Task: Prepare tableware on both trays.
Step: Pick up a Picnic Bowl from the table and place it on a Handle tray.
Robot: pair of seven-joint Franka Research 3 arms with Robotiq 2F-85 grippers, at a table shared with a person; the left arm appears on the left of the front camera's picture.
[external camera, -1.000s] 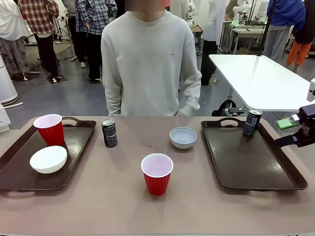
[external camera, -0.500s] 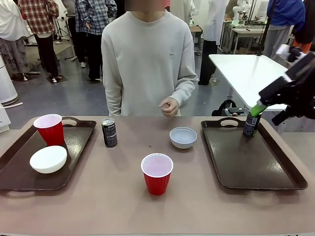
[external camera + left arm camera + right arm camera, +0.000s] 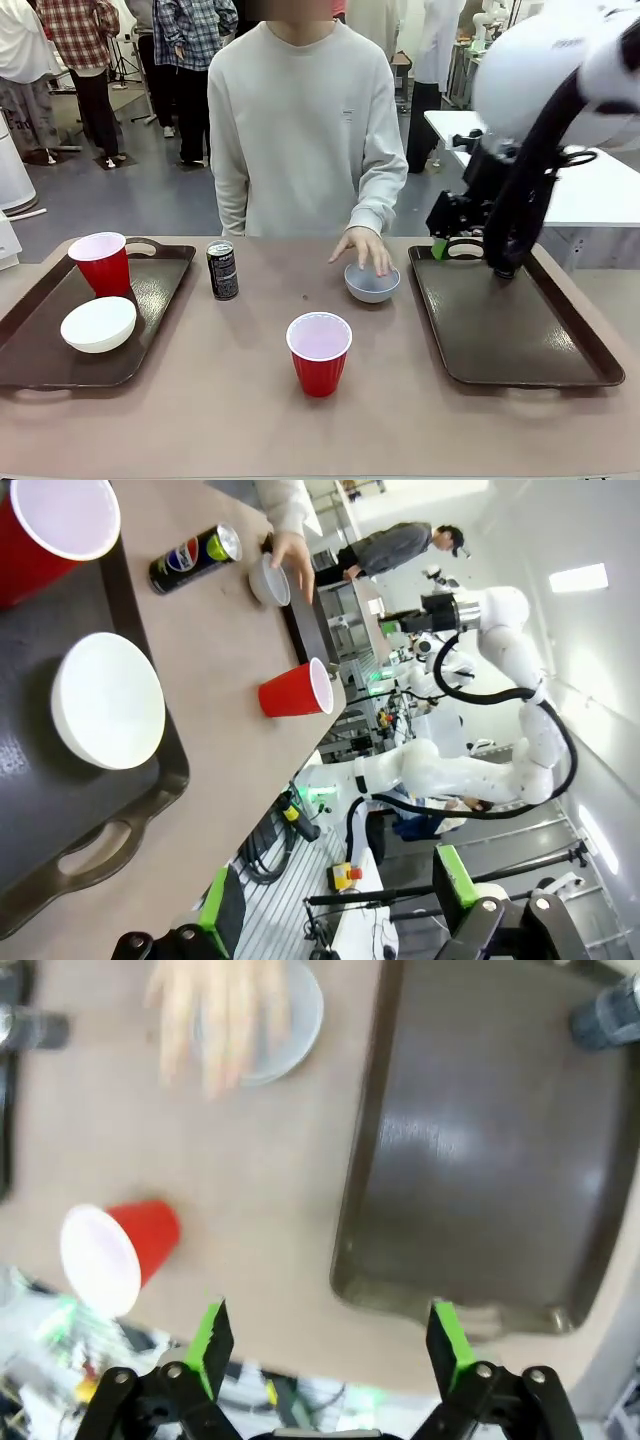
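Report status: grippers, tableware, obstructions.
Left gripper and right gripper open, empty. Grey-blue bowl, red cup, black can on bare table. Person's hand over that bowl.

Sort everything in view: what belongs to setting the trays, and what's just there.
Belongs to the job:
- left tray, holding a red cup and white bowl
- right tray, holding a black can
- on the bare table: second black can, second red cup, grey-blue bowl under the person's hand

Just there:
- white side table
- bystanders behind

Red cup (image 3: pixel 100 265), cream bowl (image 3: pixel 98 323) on left tray (image 3: pixel 165 285); can (image 3: pixel 610 1015) on right tray (image 3: pixel 500 330)
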